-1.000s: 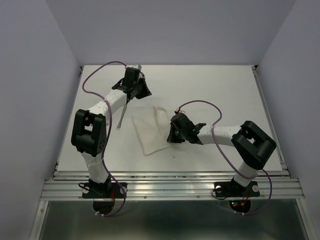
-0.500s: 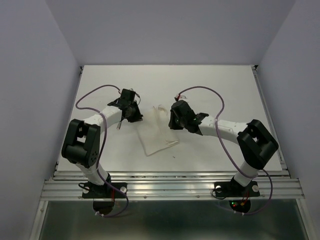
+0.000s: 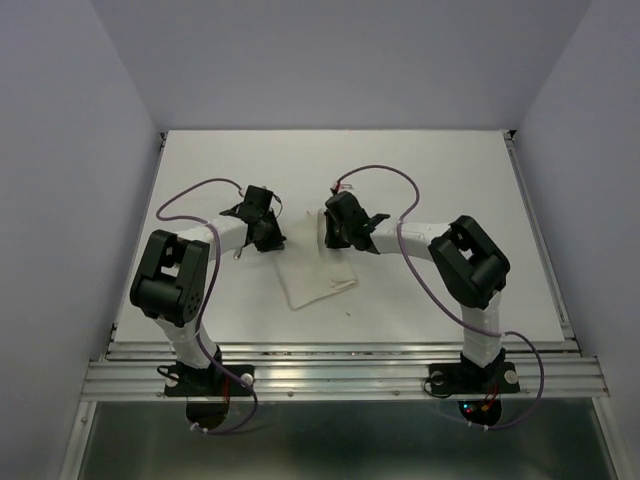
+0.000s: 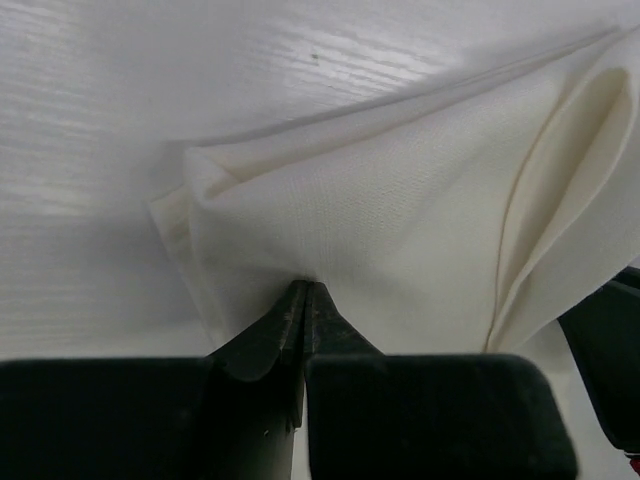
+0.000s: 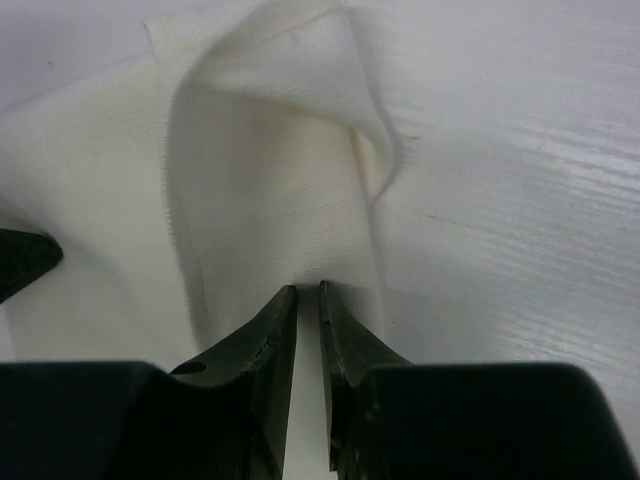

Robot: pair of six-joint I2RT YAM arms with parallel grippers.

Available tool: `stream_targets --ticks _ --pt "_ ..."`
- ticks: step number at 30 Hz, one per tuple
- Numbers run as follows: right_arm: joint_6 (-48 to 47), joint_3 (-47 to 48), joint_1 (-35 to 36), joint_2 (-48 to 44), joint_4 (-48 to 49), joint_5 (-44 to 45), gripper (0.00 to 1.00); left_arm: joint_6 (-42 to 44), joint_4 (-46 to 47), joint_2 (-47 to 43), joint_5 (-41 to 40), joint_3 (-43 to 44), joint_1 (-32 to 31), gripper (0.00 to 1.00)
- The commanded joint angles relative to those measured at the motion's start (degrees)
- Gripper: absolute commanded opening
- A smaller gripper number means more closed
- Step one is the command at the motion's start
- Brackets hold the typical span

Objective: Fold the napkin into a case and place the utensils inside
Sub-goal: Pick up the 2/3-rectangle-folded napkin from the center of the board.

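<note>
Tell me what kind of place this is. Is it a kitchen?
Probably a robot lab booth, not a kitchen: plain pale walls box in a white tabletop, and two black-and-white robot arms bolted to a silver metal rail handle a soft white cloth napkin.

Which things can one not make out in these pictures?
Utensils: absent from both wrist views; top view shows only a thin sliver beside the left arm, too small to name.
Napkin far corners: top view, covered by left gripper and right gripper.
Napkin layers: white on white, count unclear.

High overview; both wrist close-ups share napkin.
</note>
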Motion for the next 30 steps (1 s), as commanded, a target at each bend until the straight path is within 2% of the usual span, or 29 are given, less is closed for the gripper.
stream_targets --ticks 1,9,12,15,19,24,30 --pt "2.4 -4.0 0.1 -1.1 -1.0 0.9 0.21 2.1 2.4 2.6 1.1 0.3 0.0 0.11" --pt "8.8 -21.1 0.8 -14.1 0.0 -2.2 0.20 3.2 4.5 3.6 5.1 4.0 -3.8 0.11" --pt "9.6 -23.2 1.3 -17.3 -1.1 -2.8 0.20 4.1 4.5 4.7 5.8 7.0 -5.8 0.11" --pt "9.6 -23.4 1.3 -21.6 -4.0 0.7 0.22 5.0 3.1 5.6 5.6 10.2 -7.4 0.11" --pt "7.0 -20.8 0.8 -26.6 -6.4 10.8 0.26 6.9 1.8 4.0 7.0 11.9 -7.3 0.14" --pt "3.5 -17.3 -3.9 -27.6 -6.3 11.6 0.27 7.6 -0.1 0.5 6.5 12.2 -5.2 0.25" --pt "0.0 -15.0 -7.8 -23.6 -6.3 10.3 0.25 8.3 -1.4 -0.9 5.9 10.6 -2.7 0.49"
